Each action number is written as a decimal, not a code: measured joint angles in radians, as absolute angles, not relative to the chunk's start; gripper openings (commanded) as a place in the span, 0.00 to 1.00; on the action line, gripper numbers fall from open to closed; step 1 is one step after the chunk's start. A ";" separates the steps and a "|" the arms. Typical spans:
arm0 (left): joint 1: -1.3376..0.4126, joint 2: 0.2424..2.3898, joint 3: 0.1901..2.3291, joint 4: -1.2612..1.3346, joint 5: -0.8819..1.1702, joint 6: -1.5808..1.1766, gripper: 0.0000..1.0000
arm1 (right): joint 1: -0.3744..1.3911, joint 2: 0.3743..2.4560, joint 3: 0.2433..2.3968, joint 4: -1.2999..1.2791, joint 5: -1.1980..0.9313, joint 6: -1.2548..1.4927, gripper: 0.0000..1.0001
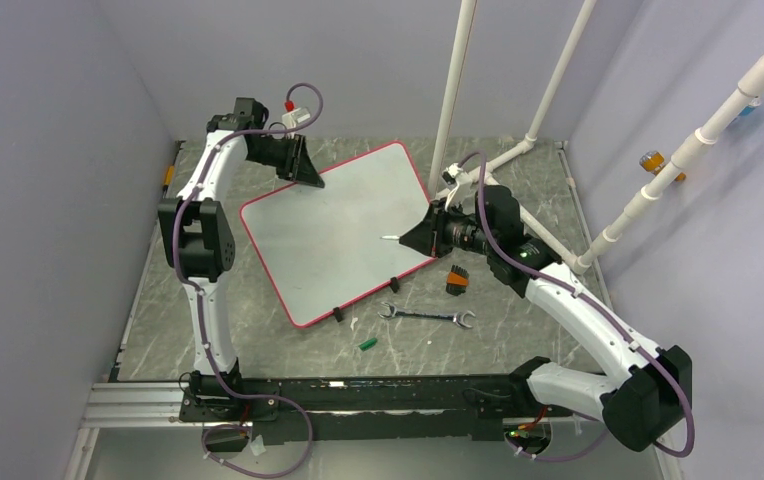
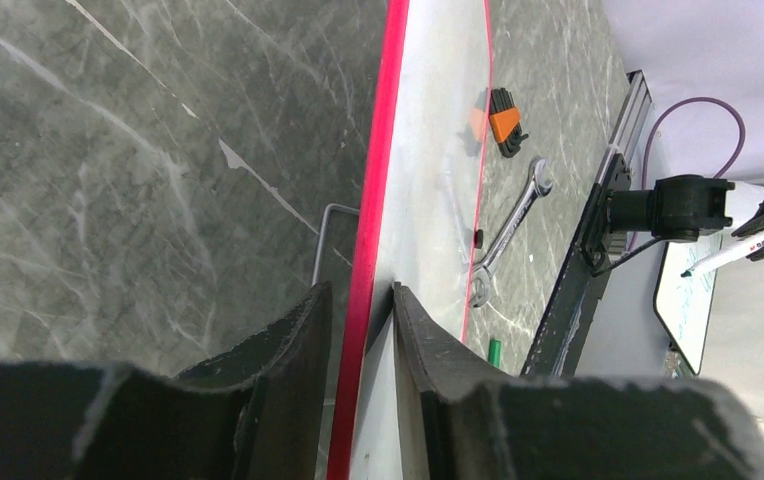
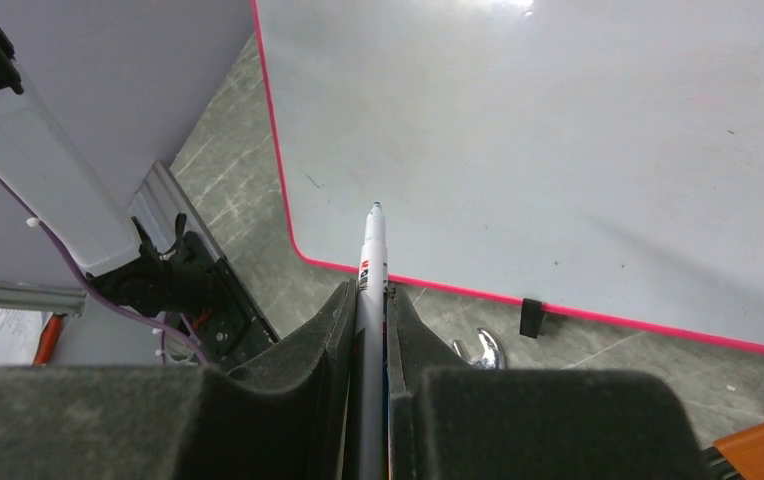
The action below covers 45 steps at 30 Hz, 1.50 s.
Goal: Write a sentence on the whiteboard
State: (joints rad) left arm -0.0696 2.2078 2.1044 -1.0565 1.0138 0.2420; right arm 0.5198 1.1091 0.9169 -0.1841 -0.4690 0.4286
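Whiteboard [image 1: 343,235] rim between left jaws (marker [image 3: 371,260] in right jaws).

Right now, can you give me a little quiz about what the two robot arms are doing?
1. True or false: green words already show on the whiteboard.
2. What does the right pincer hold? A: a spoon. B: a marker. C: a sponge.
3. Fill the gap: the left pincer is closing on the whiteboard's red ____.
Key: 1 false, the board is blank. 2 B, and its tip points out over the board. 3 rim.
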 measured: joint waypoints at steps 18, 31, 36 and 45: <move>-0.096 2.107 2.013 -1.026 1.087 0.217 0.00 | 0.537 1.109 0.933 -0.180 -0.451 0.421 0.00; -0.152 1.933 1.878 -0.918 0.997 0.214 0.00 | 0.599 1.060 0.882 -0.117 -0.416 0.402 0.00; -0.165 1.885 1.832 -0.875 0.979 0.205 0.00 | 0.710 1.062 0.888 -0.112 -0.331 0.339 0.00; -0.183 1.843 1.792 -0.832 0.954 0.199 0.00 | 0.792 1.070 0.916 -0.075 -0.201 0.274 0.00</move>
State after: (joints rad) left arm -0.1833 1.8427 1.7916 -0.8322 0.9539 0.1986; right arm 0.7918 1.0702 0.9157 -0.0746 -0.2012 0.2741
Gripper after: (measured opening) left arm 0.049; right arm 0.150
